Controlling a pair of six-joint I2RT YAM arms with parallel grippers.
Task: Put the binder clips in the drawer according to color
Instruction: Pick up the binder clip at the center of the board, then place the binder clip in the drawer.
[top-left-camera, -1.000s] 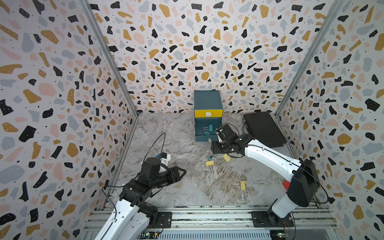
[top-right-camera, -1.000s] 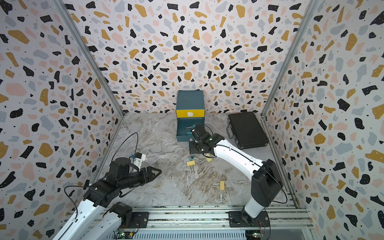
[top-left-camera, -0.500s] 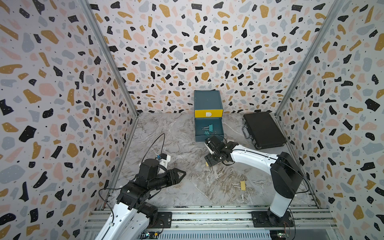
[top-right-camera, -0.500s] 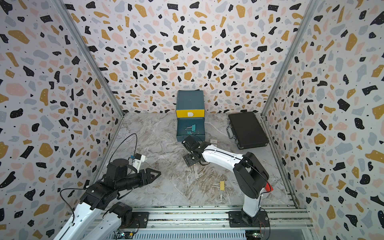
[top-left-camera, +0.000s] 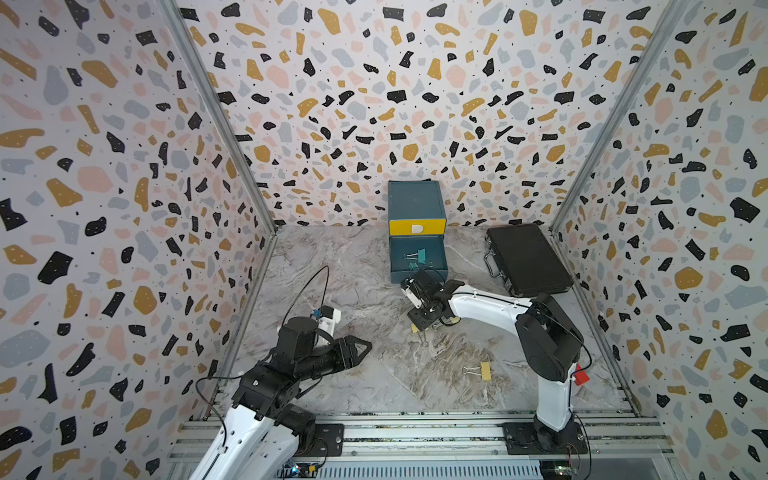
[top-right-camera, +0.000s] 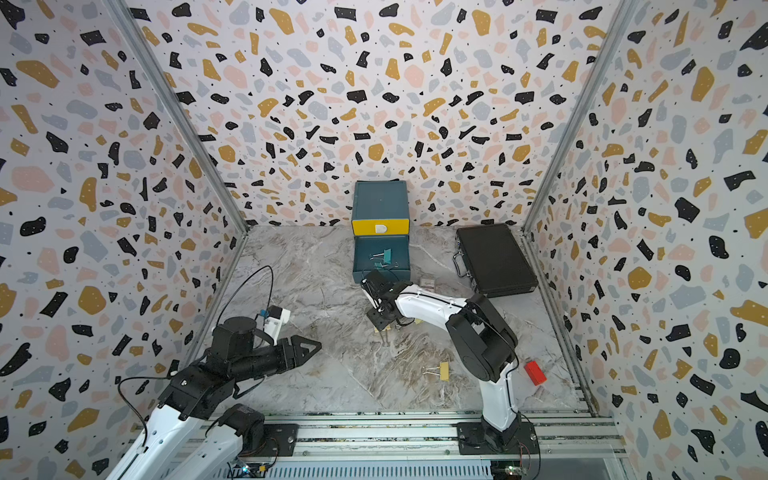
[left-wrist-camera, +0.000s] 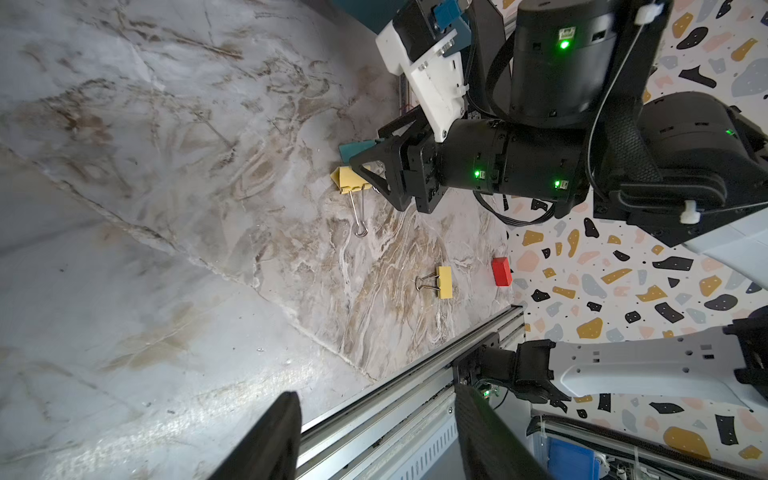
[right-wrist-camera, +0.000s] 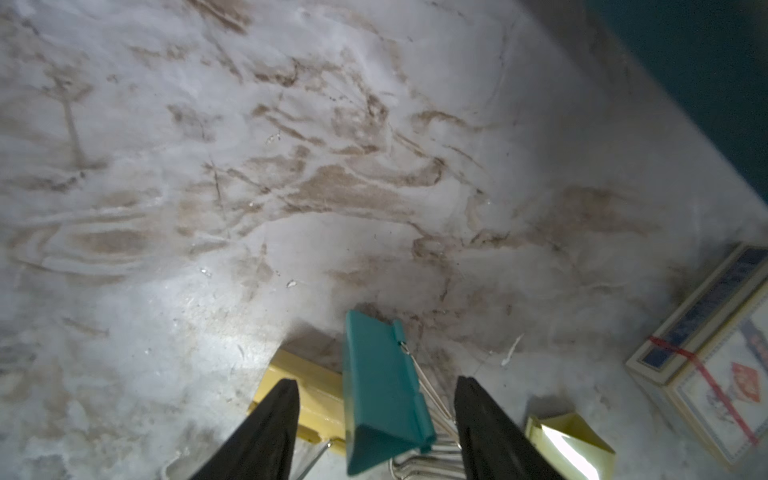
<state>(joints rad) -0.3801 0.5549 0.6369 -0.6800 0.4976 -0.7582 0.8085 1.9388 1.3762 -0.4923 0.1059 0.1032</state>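
Marble tabletop, mid-frame: my right gripper straddles teal binder clip, jaws half-open, not clamped. Left gripper open, empty, lower left. Next: close, lift, carry to open teal drawer, upper centre.

Three walls had terrazzo print: black, mustard, pink & grey chips on white. Bare metal corner posts ran up where the panels met. Surface was grey-white marble look w/ brown veining & a few fold lines. Alu rail ran along the front edge. Light was even, w/ soft sheen on the surface.
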